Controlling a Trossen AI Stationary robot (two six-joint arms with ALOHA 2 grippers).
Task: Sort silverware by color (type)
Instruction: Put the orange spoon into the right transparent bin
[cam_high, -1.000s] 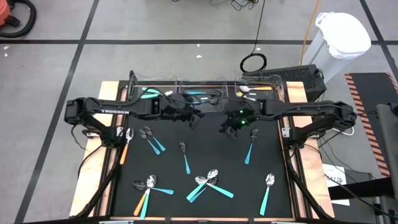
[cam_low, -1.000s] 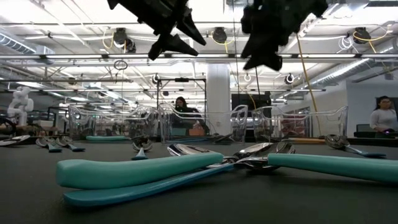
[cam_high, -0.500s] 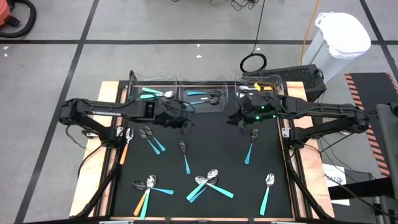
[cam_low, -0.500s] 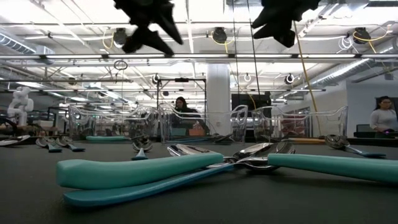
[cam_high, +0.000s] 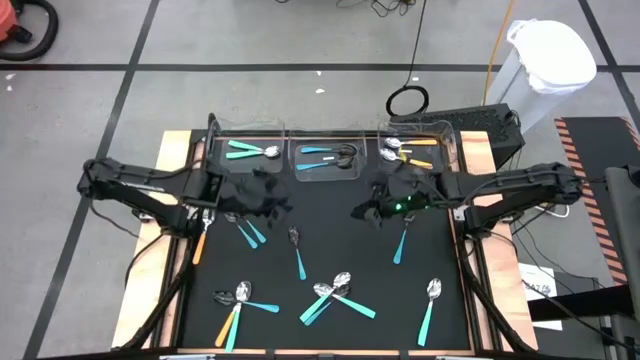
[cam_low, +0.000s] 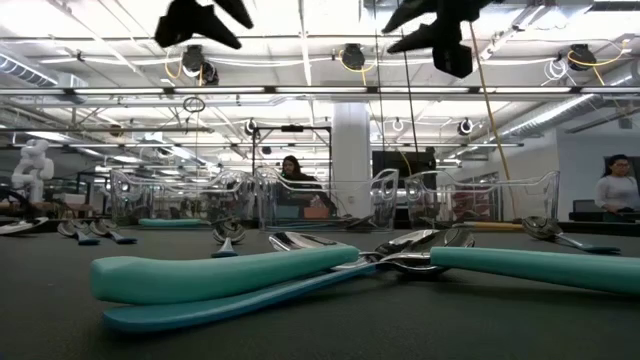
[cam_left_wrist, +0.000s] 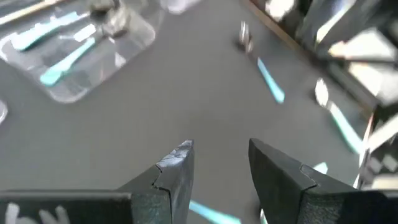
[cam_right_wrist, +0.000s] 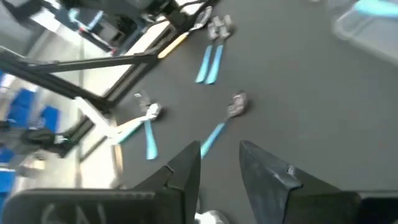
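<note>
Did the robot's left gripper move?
Yes. The left gripper slid away from the middle clear bin, back toward the table's left edge.

Silverware (cam_high: 340, 295): spoons with shiny metal heads and thin plastic handles, lying flat on the black mat and in the clear trays.

Trays along the mat's far edge: teal in the left (cam_high: 243, 152), light blue in the middle (cam_high: 322, 157), orange in the right (cam_high: 412, 148). On the mat: a crossed cluster near the near edge, pairs at the left edge, single spoons toward the right edge.
</note>
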